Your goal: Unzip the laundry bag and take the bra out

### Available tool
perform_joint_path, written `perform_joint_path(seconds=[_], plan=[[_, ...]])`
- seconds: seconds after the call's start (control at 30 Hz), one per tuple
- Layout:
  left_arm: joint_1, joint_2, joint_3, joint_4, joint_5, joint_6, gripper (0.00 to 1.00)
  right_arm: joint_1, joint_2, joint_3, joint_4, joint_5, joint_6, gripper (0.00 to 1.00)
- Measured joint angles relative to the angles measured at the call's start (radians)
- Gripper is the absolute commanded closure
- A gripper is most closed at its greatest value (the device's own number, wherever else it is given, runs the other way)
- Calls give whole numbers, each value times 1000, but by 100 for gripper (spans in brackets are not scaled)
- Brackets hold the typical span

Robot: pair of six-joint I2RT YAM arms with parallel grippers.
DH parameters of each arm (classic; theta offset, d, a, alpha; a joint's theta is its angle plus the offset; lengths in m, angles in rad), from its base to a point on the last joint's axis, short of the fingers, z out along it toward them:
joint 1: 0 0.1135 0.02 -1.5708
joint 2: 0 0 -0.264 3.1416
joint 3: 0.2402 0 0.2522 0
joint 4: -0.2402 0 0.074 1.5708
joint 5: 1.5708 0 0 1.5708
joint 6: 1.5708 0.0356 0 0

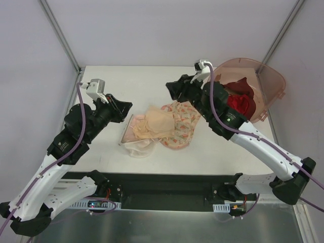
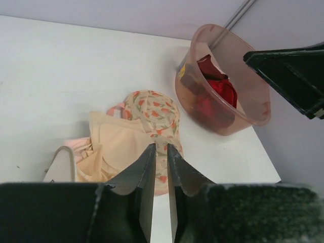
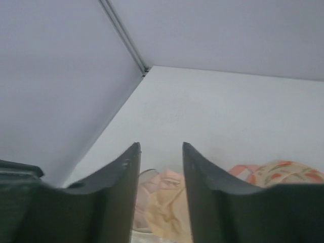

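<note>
Peach bra (image 1: 158,123) at frame centre, draped over laundry bag (image 1: 132,140) at its lower left, left gripper (image 1: 124,108) nearly closed, empty, just left of bag, right gripper (image 1: 173,89) fingers apart, empty, above the heap.

A translucent pink plastic basin (image 1: 276,81) stands at the far right corner of the white table (image 1: 126,81), its right side reaching past the table edge. Inside the basin lies a dark red bra (image 1: 240,98), bunched against the near wall, and the left wrist view shows a small yellow sticker (image 2: 181,72) on the basin's outer wall just under the rim. Left of the basin, apart from it, a floral orange-patterned bra (image 1: 182,121) with pink straps lies crumpled on the table. Pale grey walls rise behind and to both sides of the basin, with a metal frame strut (image 1: 286,28) slanting up just behind it.
</note>
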Motion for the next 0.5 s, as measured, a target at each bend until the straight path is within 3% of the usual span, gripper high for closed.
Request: perform_joint_path(seconds=[0.03, 0.1, 0.37, 0.5], plan=[[0, 0, -6, 2, 0, -2, 74, 0, 12, 22, -22, -20, 6, 13], [0, -4, -23, 7, -3, -4, 74, 0, 55, 72, -92, -62, 10, 8], [0, -87, -92, -6, -72, -5, 65, 4, 361, 111, -423, -150, 9, 7], [0, -144, -103, -20, -119, -5, 63, 31, 429, 63, -530, -129, 4, 4]])
